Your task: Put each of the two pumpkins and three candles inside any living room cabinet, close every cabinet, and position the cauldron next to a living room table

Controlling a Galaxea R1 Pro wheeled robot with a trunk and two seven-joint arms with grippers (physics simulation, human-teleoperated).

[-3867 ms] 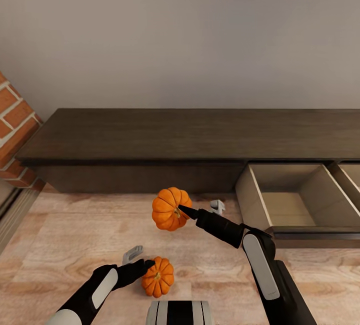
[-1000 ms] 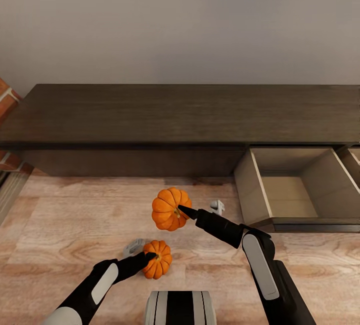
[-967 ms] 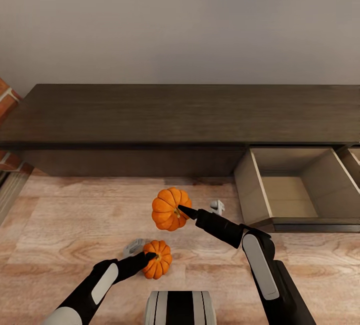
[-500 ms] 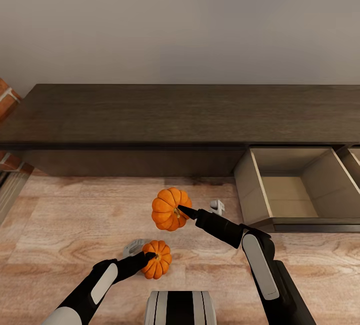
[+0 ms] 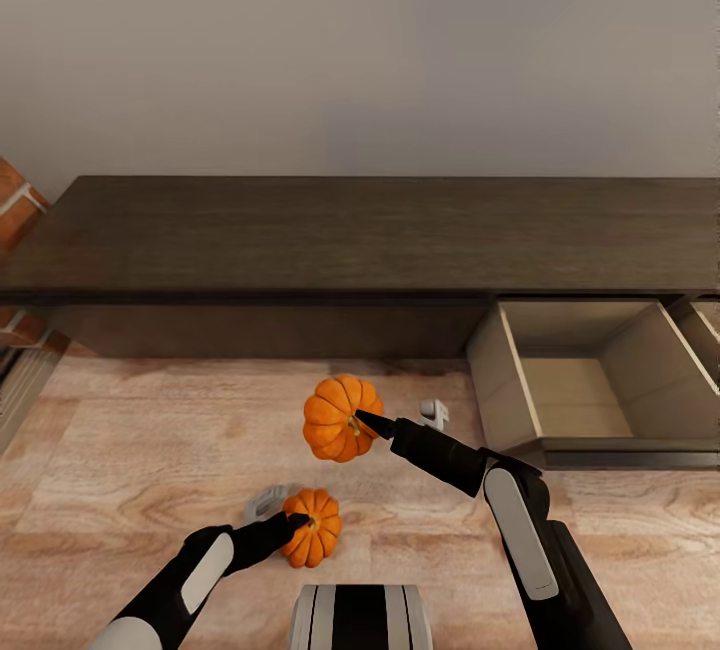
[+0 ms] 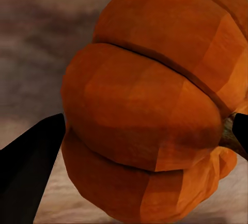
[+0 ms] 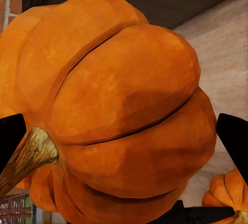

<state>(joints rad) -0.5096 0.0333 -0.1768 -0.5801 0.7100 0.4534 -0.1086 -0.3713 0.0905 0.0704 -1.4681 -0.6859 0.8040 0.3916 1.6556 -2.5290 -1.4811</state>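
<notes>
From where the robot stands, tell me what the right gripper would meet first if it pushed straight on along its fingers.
Carrying its bright-orange ribbed pumpkin, the right gripper points toward the low dark-brown wooden cabinet; probably its closed front, though depth is unclear.

You're in a home living room. A long low dark-wood cabinet stands against a plain grey wall, with pale wood-plank flooring and a brick corner beside it.

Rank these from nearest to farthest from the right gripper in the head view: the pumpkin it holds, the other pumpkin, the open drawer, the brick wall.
1. Held pumpkin, in the right gripper.
2. Other pumpkin, lower down, at the left gripper.
3. Open drawer, off to the right.
4. Brick wall, far left edge.
</notes>
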